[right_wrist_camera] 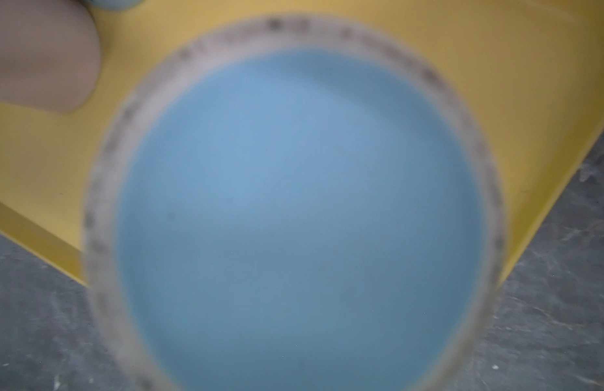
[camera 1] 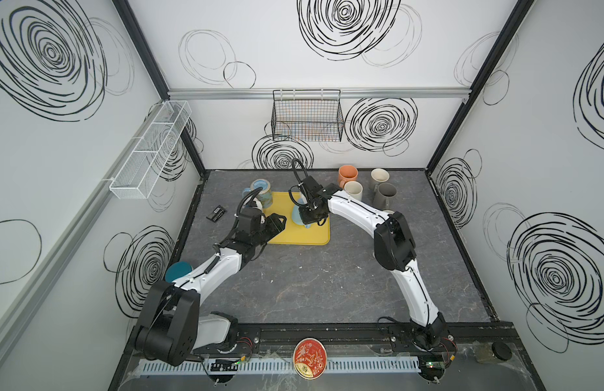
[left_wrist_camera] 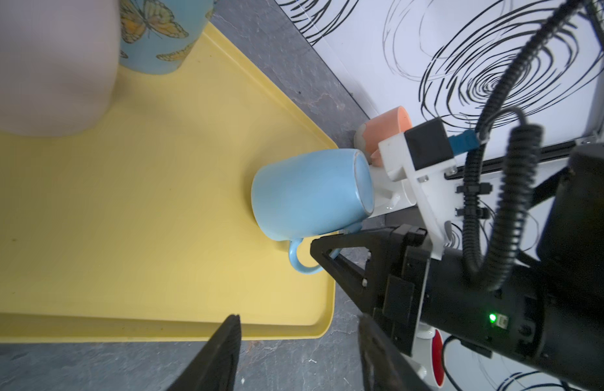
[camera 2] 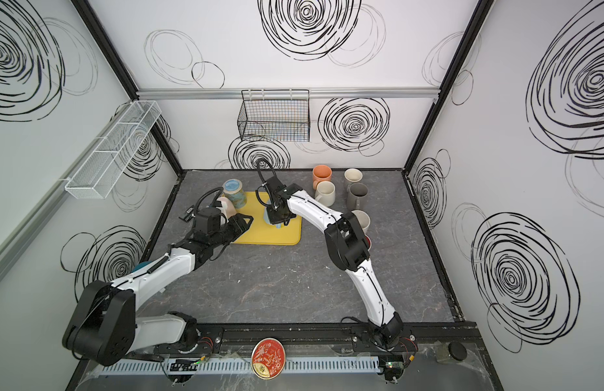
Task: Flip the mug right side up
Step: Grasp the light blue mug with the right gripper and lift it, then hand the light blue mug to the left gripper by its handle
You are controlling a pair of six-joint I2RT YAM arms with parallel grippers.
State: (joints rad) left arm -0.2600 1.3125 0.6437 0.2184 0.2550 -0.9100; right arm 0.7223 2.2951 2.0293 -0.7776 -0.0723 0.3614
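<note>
Right gripper stands directly over the light blue glazed ceramic mug with its jaws closed. In the left wrist view one black finger lies against the mug's loop handle, which indicates a pinch on the handle and not on the body. The mug is on the right half of the flat yellow plastic tray, mouth down, and its unglazed base ring faces the right wrist camera and fills that view. Whether the rim rests on the tray or is just clear of it cannot be told. A handle grip is judged suitable because it leaves the round body free to swing over. The left gripper hovers above the tray's left edge, jaws partly apart and empty, aimed toward the mug, probably on standby to steady it. The butterfly-printed blue mug and the pale pink mug occupy the tray's far left corner, apart from the working zone. The orange ceramic mug stands upright on the grey stone-pattern table and shows the required orientation.
</note>
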